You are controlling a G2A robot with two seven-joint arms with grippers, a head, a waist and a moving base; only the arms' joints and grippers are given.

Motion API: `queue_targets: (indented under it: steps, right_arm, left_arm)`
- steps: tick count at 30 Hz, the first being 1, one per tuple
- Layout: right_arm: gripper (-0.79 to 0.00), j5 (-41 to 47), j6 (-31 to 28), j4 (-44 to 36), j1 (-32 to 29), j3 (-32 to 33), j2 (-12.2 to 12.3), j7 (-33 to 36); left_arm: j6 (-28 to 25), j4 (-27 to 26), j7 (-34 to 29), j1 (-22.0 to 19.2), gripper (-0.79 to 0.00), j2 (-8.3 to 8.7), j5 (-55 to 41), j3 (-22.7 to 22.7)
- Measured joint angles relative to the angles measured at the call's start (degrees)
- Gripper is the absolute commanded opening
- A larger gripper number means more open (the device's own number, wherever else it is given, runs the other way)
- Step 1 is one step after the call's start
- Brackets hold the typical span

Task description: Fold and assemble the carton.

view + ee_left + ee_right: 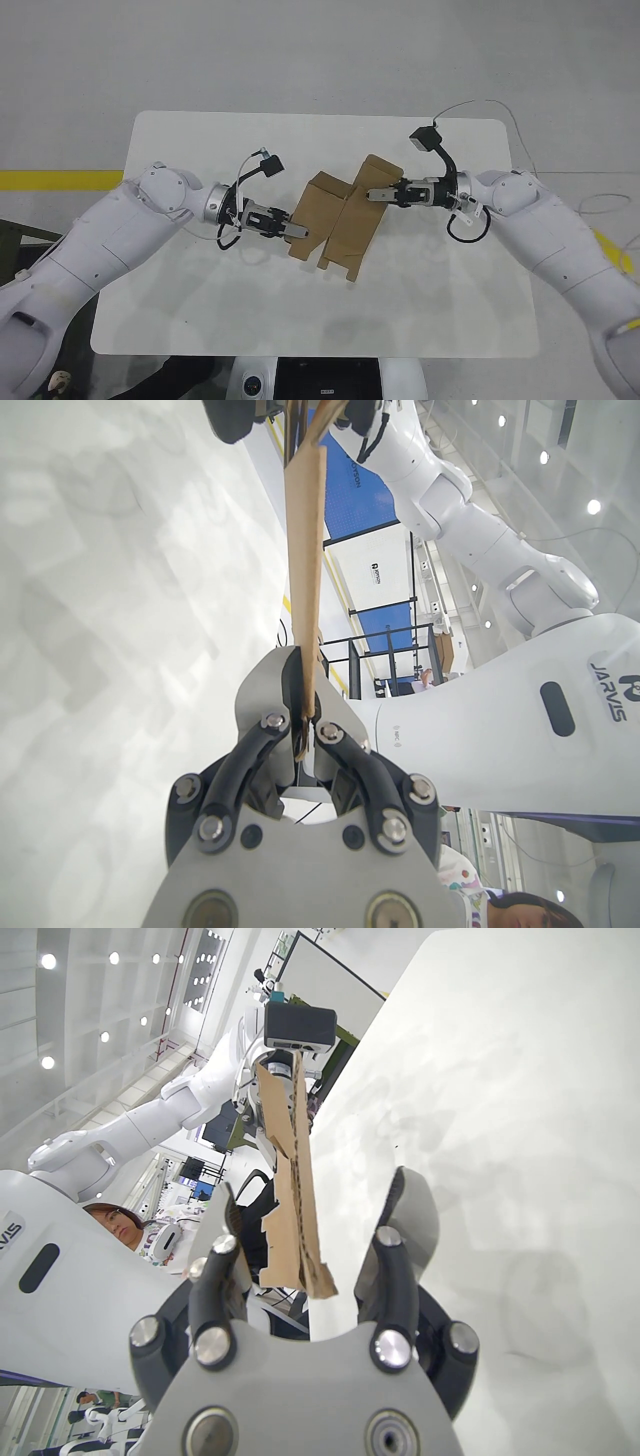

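The left gripper (293, 229) comes in high from the left, wrist about level, its jaws clamped on the near left corner of the carton (335, 220) — the pinched edge runs in between the fingers (265, 690). The flattened brown carton is held slanted over the middle of the bench (200, 150). It hangs clear of the surface. At its far right end the right gripper (372, 194) reaches in from the right, jaws spread wide on either side of the cardboard edge — no contact is visible.
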Motion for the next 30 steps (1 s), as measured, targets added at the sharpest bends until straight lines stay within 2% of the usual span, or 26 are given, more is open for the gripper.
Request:
queue_targets:
  steps: [8, 9, 10, 11, 18, 25, 30]
  right_arm:
    - [-0.785, 3.0, -1.7, -0.6, 1.8, -4.4, 0.6, -1.6]
    - [-0.785, 3.3, -1.9, -0.6, 2.0, -4.8, 0.7, -1.9]
    - [-0.785, 3.6, -2.1, -0.6, 2.2, -5.2, 0.8, -2.1]
    - [-0.785, 3.9, -2.5, -0.6, 2.4, -5.7, 0.9, -2.5]
    - [-0.785, 6.7, -6.2, 0.9, 3.2, -7.5, 1.4, -6.2]
    - [-0.785, 9.5, -11.2, 5.3, 3.5, -7.0, 1.0, -11.2]
    - [-0.785, 11.1, -11.1, 7.6, 3.0, -4.1, 0.0, -11.2]
  left_arm:
    - [-0.6, 0.3, 0.6, -0.8, -0.785, -0.31, 0.4, 1.0]
    - [-0.7, 0.3, 0.7, -0.9, -0.763, -0.31, 0.4, 1.1]
    - [-0.8, 0.4, 0.8, -1.0, -0.459, -0.3, 0.5, 1.1]
    - [-1.0, 0.5, 1.0, -1.1, 0.0, -0.28, 0.5, 1.2]
    - [-3.8, -0.9, 3.8, -1.4, 0.0, 0.24, -2.6, -0.6]
    - [-14.2, 0.9, 14.1, -0.8, 0.0, 0.98, 1.0, -2.8]
    - [-17.0, 3.2, 17.0, -0.5, 0.0, 0.57, -0.2, -2.9]
